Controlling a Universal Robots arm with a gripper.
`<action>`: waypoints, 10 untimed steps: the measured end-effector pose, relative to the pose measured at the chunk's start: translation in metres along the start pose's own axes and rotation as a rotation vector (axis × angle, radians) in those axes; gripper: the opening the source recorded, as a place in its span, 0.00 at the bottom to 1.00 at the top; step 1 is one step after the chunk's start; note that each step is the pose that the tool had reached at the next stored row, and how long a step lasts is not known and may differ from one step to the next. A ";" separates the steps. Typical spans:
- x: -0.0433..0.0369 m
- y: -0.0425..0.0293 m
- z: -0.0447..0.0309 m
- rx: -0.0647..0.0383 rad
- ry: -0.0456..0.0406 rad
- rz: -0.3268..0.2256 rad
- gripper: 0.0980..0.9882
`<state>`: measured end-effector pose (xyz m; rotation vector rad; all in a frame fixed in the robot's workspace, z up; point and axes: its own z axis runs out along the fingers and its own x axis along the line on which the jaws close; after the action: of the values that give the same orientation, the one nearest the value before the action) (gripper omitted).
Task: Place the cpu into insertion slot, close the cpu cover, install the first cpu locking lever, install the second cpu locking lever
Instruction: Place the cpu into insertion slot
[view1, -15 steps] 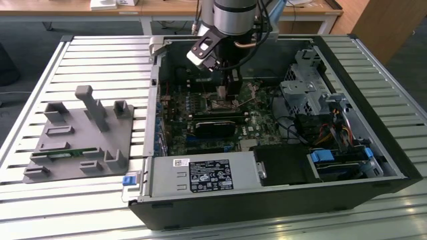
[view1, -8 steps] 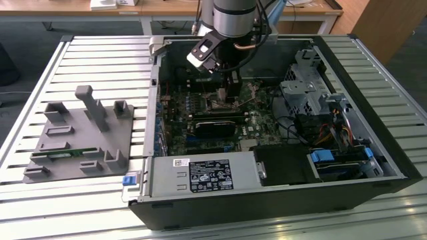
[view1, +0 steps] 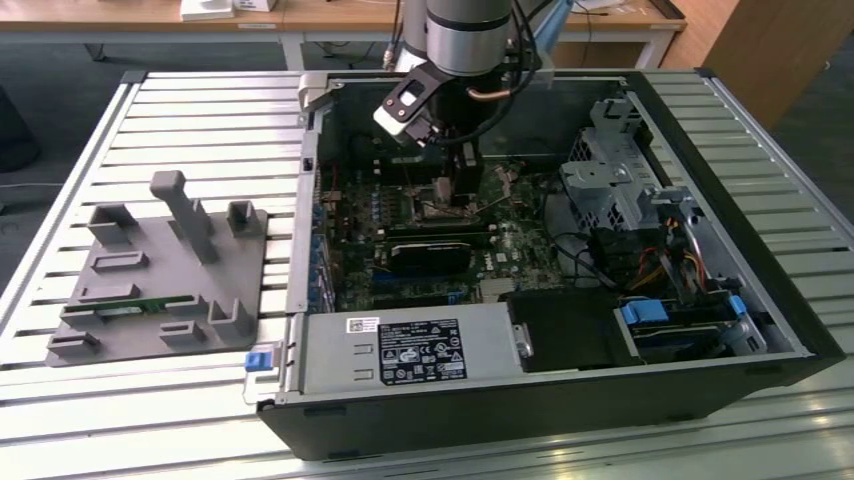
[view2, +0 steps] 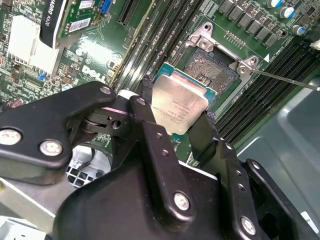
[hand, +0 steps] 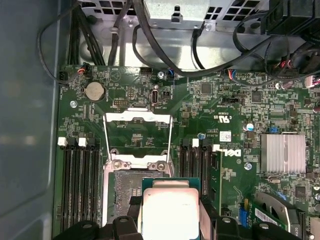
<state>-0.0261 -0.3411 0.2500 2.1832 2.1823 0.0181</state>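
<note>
Two fingers (view2: 155, 135) of the gripper (view2: 179, 107) clench the cpu (view2: 179, 102) by opposite edges, keeping it flat beside the insertion slot (view2: 212, 65), not yet seated. In the exterior view this is near eleven o'clock inside the open case (view1: 534, 415). The cpu cover (hand: 137, 116) stands swung back, leaving the socket bare.

Silver-grey cpu (view2: 180, 102) (teal-edged), green circuit board (hand: 75, 120)

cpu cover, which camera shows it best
The first wrist view: the cover is flipped open, its whole silvery frame showing. The second wrist view catches its hinge end, past the chip in the hand; the exterior view has it too small to tell.
</note>
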 end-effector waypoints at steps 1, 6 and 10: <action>0.0008 0.0000 0.0005 0.000 -0.0003 0.000 0.49; 0.0095 -0.0001 0.0028 0.000 -0.0080 -0.001 0.49; 0.0159 -0.0004 0.0078 0.000 -0.0107 -0.001 0.49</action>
<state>-0.0261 -0.3255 0.2417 2.1769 2.1780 0.0064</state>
